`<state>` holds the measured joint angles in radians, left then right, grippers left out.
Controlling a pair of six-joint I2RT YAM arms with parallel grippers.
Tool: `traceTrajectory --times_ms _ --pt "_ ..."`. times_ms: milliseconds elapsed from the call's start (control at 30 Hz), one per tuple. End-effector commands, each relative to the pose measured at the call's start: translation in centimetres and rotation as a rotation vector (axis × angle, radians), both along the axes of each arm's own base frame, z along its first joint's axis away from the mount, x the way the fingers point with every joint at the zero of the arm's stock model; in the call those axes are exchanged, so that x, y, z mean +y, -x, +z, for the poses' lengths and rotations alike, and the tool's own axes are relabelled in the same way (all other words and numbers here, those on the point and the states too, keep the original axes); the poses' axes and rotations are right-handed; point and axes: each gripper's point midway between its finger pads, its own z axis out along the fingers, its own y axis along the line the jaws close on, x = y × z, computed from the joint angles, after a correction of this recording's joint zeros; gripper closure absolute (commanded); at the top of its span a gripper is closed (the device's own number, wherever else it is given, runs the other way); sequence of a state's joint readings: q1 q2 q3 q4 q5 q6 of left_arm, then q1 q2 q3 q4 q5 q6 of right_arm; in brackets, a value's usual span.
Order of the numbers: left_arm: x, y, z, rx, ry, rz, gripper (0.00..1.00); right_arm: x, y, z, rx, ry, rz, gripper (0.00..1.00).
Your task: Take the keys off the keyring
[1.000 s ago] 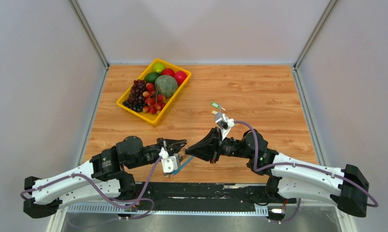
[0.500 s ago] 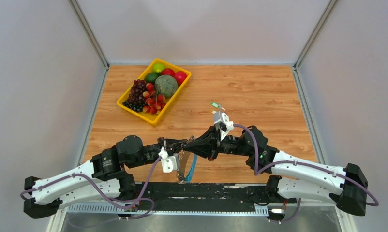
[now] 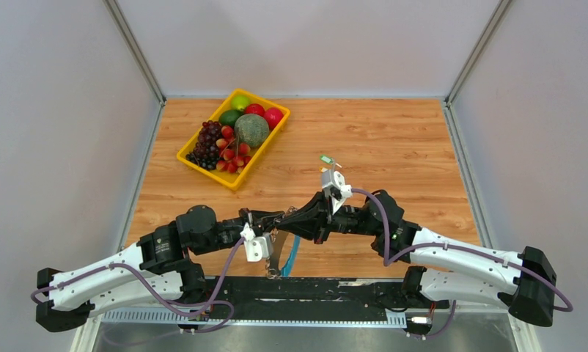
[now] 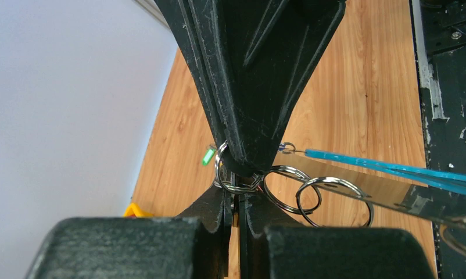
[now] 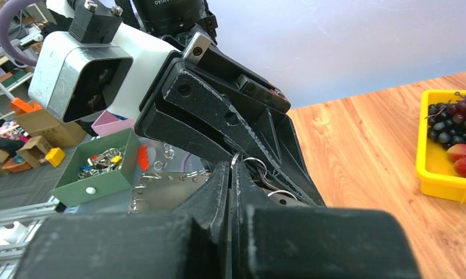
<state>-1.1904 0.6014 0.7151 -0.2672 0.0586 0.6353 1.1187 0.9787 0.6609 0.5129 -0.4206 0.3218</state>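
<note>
The keyring (image 3: 277, 255) is a silvery plate with a light-blue strip (image 3: 291, 256) and several small split rings (image 4: 334, 200). It hangs below my two grippers near the table's front edge. My left gripper (image 3: 275, 217) is shut on one small split ring (image 4: 237, 181). My right gripper (image 3: 288, 221) meets it tip to tip and is shut on a ring at the same spot (image 5: 234, 159). A green-headed key (image 3: 325, 158) lies loose on the table beyond the right wrist; it also shows in the left wrist view (image 4: 208, 156). An orange-headed key lies beside the green one.
A yellow fruit tray (image 3: 188, 157) with grapes, a melon and other fruit stands at the back left; its corner shows in the right wrist view (image 5: 437, 174). A green bin (image 5: 97, 171) of small parts sits off the table's near side.
My right gripper rose a little and turned, still tip to tip with the left gripper. The keyring swung from lying folded at the left gripper to hanging straight down. Almost nothing moved in the last half second.
</note>
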Motion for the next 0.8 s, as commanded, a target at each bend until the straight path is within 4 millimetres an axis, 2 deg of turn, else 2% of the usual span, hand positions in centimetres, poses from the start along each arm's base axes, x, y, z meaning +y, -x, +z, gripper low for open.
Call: traceTrajectory --times_ms 0,233,400,767 --pt "0.1 -0.8 0.9 -0.029 0.021 0.042 1.00 -0.2 1.6 4.1 0.011 -0.104 0.079 1.00" --pt "0.3 -1.0 1.0 -0.036 0.022 0.054 1.00 0.3 2.6 2.3 0.154 -0.038 0.160 1.00" --pt "0.4 -1.0 1.2 -0.038 0.025 0.054 1.00 0.2 3.3 1.8 0.222 -0.030 0.203 1.00" --pt "0.6 -0.9 1.5 -0.041 0.034 0.054 1.00 0.0 3.6 -0.1 0.338 0.006 0.232 1.00"
